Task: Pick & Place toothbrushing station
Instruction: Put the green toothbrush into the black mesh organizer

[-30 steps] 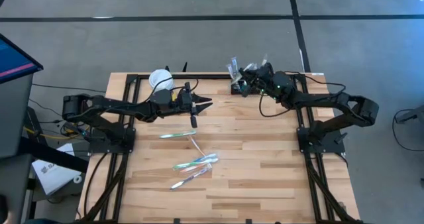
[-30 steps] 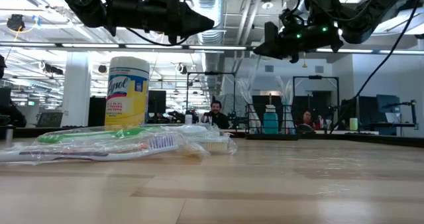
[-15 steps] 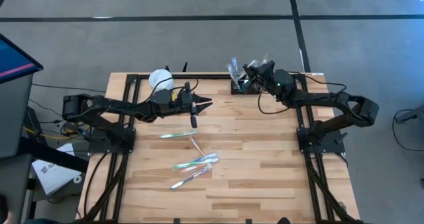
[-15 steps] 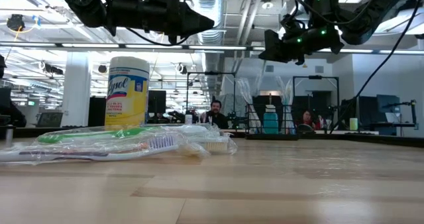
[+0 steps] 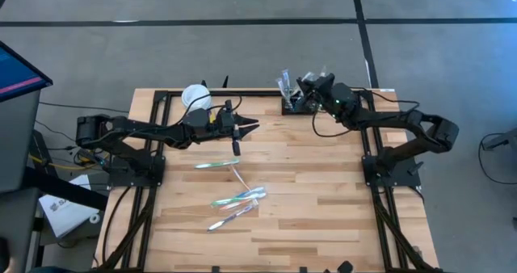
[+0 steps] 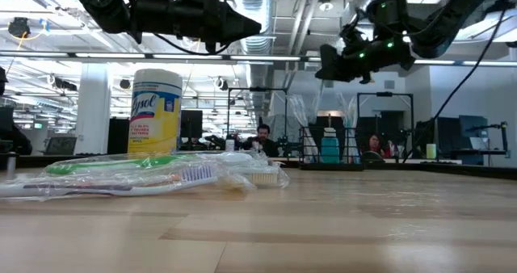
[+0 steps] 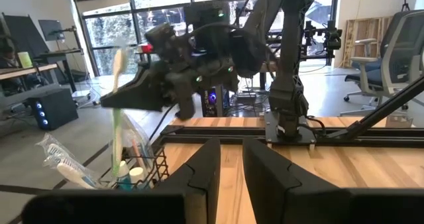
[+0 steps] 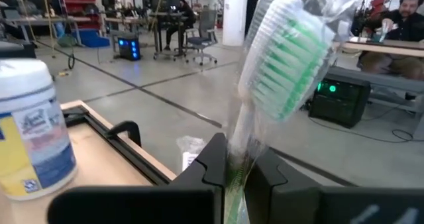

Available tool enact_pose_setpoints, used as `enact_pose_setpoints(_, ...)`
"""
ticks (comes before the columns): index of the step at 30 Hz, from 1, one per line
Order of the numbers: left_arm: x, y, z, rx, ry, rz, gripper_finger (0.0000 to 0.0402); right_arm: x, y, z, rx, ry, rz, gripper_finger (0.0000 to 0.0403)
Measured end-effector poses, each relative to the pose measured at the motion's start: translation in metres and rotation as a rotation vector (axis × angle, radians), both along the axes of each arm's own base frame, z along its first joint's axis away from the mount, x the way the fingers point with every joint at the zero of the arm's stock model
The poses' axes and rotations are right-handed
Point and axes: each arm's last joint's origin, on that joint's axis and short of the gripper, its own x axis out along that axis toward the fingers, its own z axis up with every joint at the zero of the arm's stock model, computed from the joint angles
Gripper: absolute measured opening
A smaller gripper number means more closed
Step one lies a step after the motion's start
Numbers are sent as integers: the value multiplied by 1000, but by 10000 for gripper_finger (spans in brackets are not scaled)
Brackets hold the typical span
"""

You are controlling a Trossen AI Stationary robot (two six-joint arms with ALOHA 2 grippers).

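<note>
You see the right end effector (image 8: 240,168) clenched on a green-bristled toothbrush (image 8: 281,71) in crinkly plastic, above the black wire caddy (image 5: 294,105) at the wooden surface's (image 5: 323,192) far edge. The left end effector (image 5: 246,128) hovers; its fingers nearly meet, empty.

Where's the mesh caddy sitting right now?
High view: the mesh caddy sits at the table's far edge, right of centre, directly under the right gripper.

Grey floor (image 5: 242,47), office chair (image 7: 391,65), windows (image 7: 159,12)

The right gripper (image 5: 309,89) hovers over the black wire-mesh caddy (image 5: 292,104) (far table edge); wrapped toothbrushes (image 5: 238,199) lie mid-table, close together.
</note>
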Motion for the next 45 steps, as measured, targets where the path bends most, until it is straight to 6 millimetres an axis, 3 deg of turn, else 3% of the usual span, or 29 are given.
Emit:
enact_pose_setpoints(5, 0, 0, 1, 1, -5, 0, 58, 20, -14, -2, -29, 62, -14, 15)
enact_pose_setpoints(11, 0, 0, 0, 0, 0, 0, 58, 30, -28, 3, 26, 131, -30, 20)
enact_pose_setpoints(32, 0, 0, 0, 0, -1, 0, 58, 33, -31, -1, 88, 132, -27, 21)
enact_pose_setpoints(45, 0, 0, 0, -1, 1, 0, 58, 44, -42, -34, 130, 154, -32, 26)
